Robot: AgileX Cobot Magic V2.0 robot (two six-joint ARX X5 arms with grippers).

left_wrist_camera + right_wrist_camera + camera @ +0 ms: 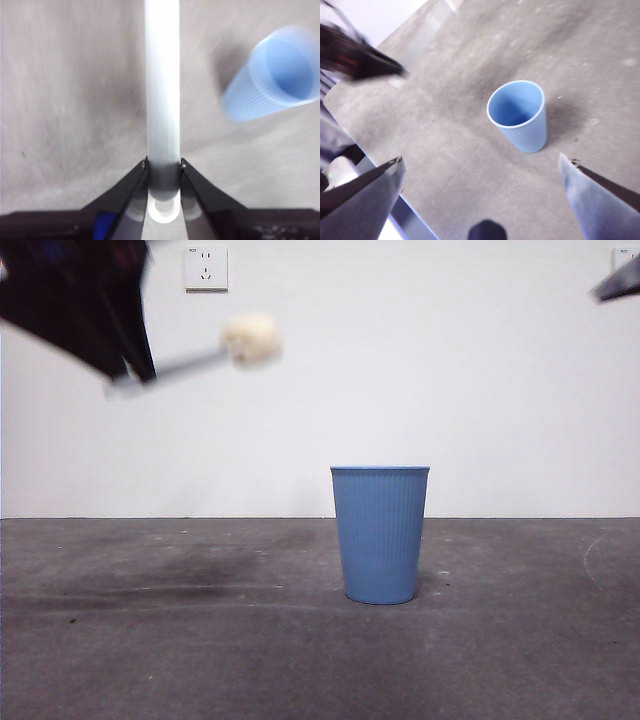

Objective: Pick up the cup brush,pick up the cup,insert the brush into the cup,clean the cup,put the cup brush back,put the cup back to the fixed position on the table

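Note:
The blue ribbed cup (380, 535) stands upright on the table (150, 640), right of centre. My left gripper (128, 372) is high at the upper left, shut on the cup brush's grey handle (185, 367). The cream sponge head (250, 338) points right, well above and left of the cup. In the left wrist view the jaws clamp the handle (162, 100) near its end, with the cup (272, 75) off to one side. My right gripper (482, 167) is open and empty, high above the cup (517, 115). It shows as a dark tip (615, 285) at the top right.
A white wall with a socket (206, 268) stands behind the table. The table's edge (410, 220) shows in the right wrist view, where the left arm (355, 55) appears as a dark blur.

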